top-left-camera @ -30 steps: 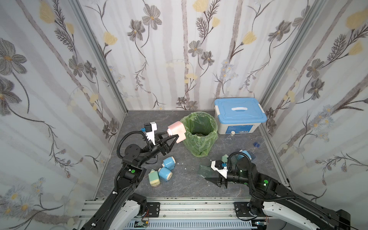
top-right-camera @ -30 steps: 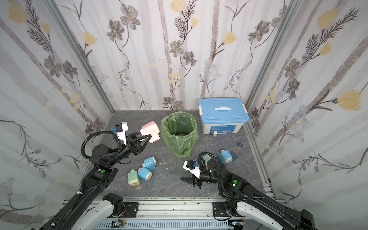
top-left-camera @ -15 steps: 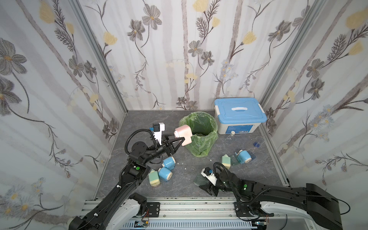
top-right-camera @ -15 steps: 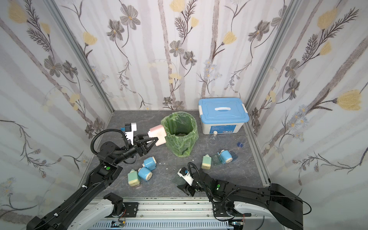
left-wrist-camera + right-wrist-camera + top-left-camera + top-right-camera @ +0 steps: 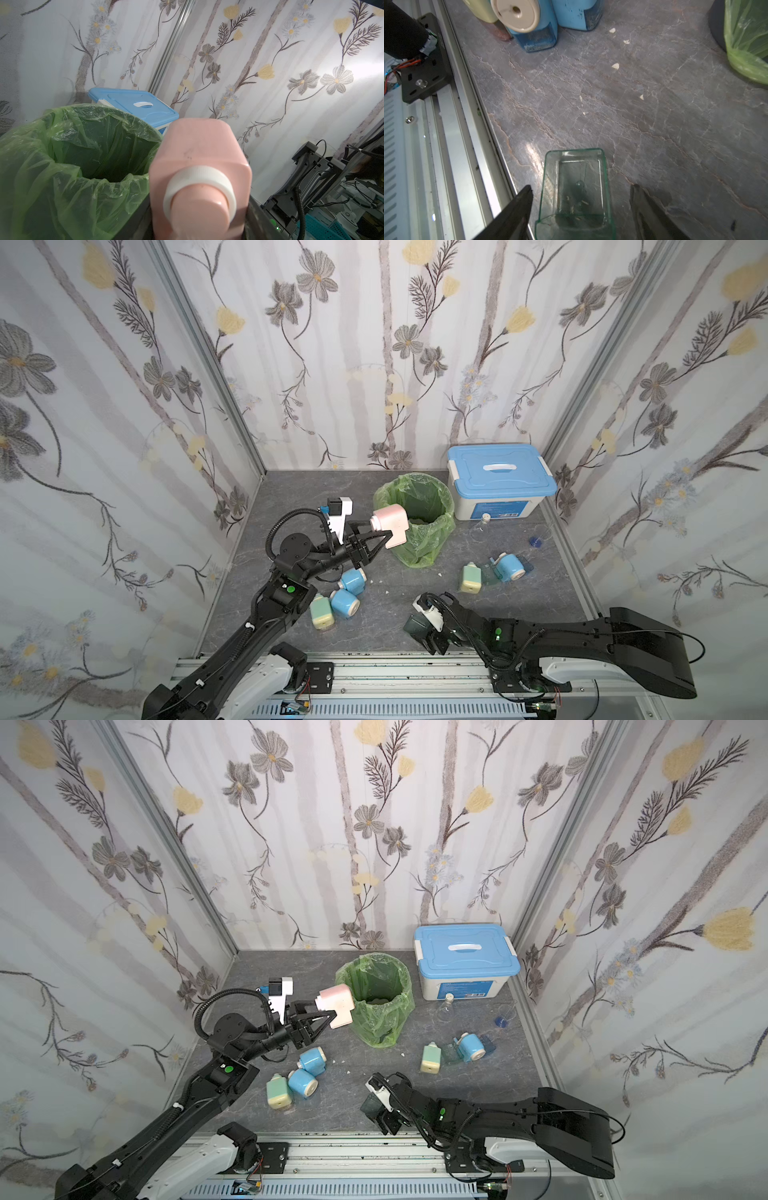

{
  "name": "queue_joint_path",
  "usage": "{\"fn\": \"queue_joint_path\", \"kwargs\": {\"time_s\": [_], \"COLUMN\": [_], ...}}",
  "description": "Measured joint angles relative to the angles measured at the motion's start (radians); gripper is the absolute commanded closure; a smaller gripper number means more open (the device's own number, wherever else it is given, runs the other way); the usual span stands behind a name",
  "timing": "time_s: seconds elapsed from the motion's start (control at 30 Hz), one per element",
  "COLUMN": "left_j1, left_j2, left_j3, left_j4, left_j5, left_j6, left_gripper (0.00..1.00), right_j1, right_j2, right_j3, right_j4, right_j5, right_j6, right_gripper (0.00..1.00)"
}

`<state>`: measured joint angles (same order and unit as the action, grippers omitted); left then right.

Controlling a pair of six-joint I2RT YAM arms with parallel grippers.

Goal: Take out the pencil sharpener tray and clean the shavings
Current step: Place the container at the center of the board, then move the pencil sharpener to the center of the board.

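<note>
Since a second ago, the right gripper (image 5: 581, 187) is being drawn back from the green-lined bin (image 5: 415, 553) to the front edge of the bench (image 5: 654, 135). Its fingers (image 5: 521, 205) are being spread and are now being held apart on either side of the clear green tray (image 5: 574, 166), touching neither wall. The tray is being left lying on the bench, well in front of the bin, with a few flecks inside. Whitish shavings (image 5: 615, 66) are being shown scattered on the bench between tray and bin. Blue and pale green sharpeners (image 5: 345, 602) are being left lying to either side of the bin's front. At the bin's rim, the pink sharpener (image 5: 392, 520) is being clamped off the bench by the left gripper (image 5: 387, 538), nearer the bin than before. Just beside the bin, by the back wall, a blue-lidded box (image 5: 500, 472) is being kept closed.
</note>
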<state>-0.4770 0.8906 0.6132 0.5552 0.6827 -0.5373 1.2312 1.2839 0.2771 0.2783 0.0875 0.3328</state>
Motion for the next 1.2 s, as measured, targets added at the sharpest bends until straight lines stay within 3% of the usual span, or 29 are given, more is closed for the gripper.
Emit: {"fn": "queue_joint_path", "kwargs": {"time_s": [0.17,0.33,0.57,0.67,0.9,1.2], "left_j1": [-0.024,-0.093,-0.178,-0.195,-0.22,-0.236], "left_j2": [0.0,0.015,0.091,0.105,0.113,0.098], "left_j3": [-0.003,-0.036,0.012,0.034,0.058,0.073], "left_j4": [-0.004,0.001,-0.006,-0.021,-0.076,-0.129], "left_j5": [0.007,0.098,0.284,0.347,0.426,0.459], "left_j6": [0.004,0.006,0.036,0.05,0.093,0.13], "left_gripper": [0.49,0.48,0.5,0.5,0.5,0.5], "right_j1": [0.005,-0.034,-0.147,-0.22,-0.39,-0.481], "right_j2": [-0.236,-0.512,-0.74,-0.726,-0.504,-0.359], "right_j3": [0.001,0.043,0.177,0.274,0.53,0.626], "right_j4": [-0.08,-0.188,-0.241,-0.275,-0.405,-0.516], "right_j5": [0.027,0.031,-0.211,-0.314,-0.604,-0.83], "right_j6": [0.015,0.07,0.062,0.058,0.063,0.046], "right_gripper": [0.09,0.02,0.0,0.0,0.0,0.07]}}
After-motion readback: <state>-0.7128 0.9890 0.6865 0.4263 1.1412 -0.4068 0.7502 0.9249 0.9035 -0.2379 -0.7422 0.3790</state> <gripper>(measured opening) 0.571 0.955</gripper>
